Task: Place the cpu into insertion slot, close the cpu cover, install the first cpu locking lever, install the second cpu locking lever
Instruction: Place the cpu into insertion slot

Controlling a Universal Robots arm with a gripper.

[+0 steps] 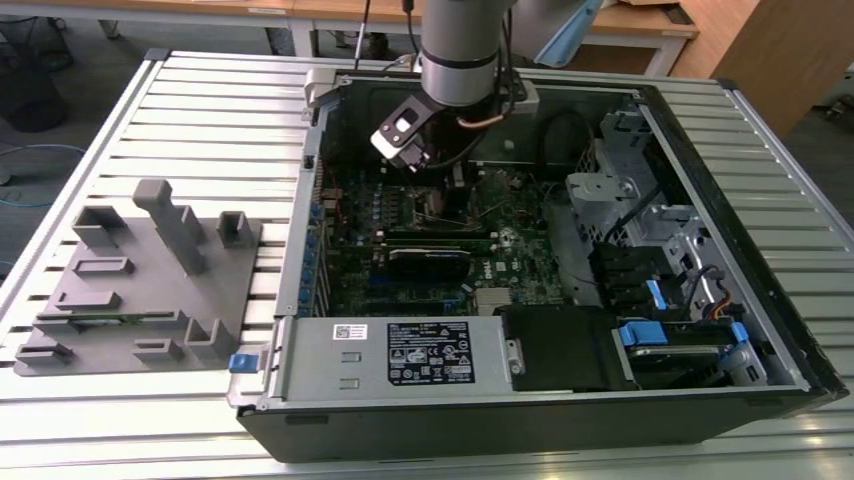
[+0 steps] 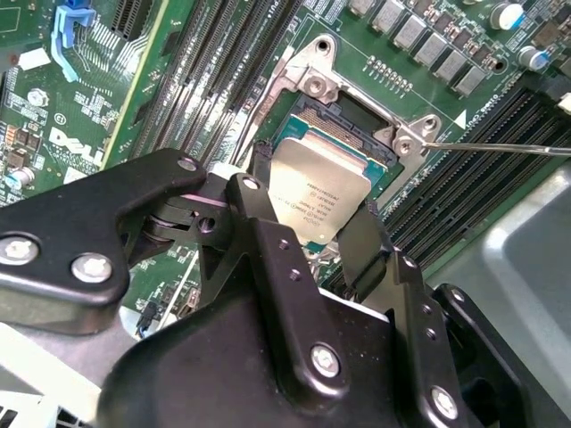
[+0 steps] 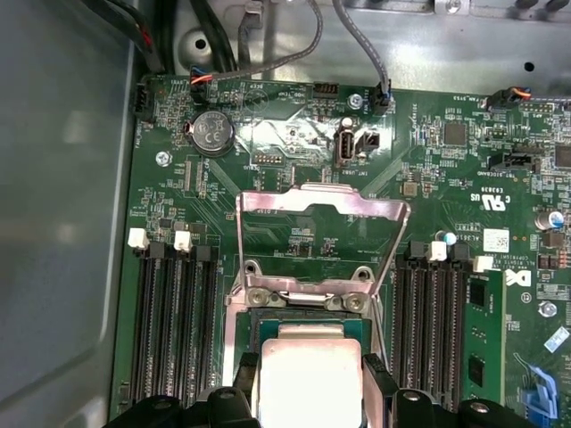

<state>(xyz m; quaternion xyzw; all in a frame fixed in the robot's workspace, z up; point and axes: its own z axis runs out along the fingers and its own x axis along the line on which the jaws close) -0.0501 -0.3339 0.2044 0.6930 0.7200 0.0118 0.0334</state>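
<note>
**Cpu held at the insertion slot, cover raised**

We find the claw (image 2: pixel 312 209) pinching the cpu (image 2: pixel 319 183) by two opposite edges, directly over the insertion slot (image 2: pixel 343 132). We cannot tell whether it is seated. The cpu cover (image 3: pixel 321 196) stands swung up at the slot's hinge edge. Black memory slots (image 3: pixel 174 312) flank the slot on both sides.

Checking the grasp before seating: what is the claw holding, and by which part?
The claw holds the cpu, pinched by two opposite side edges.
</note>
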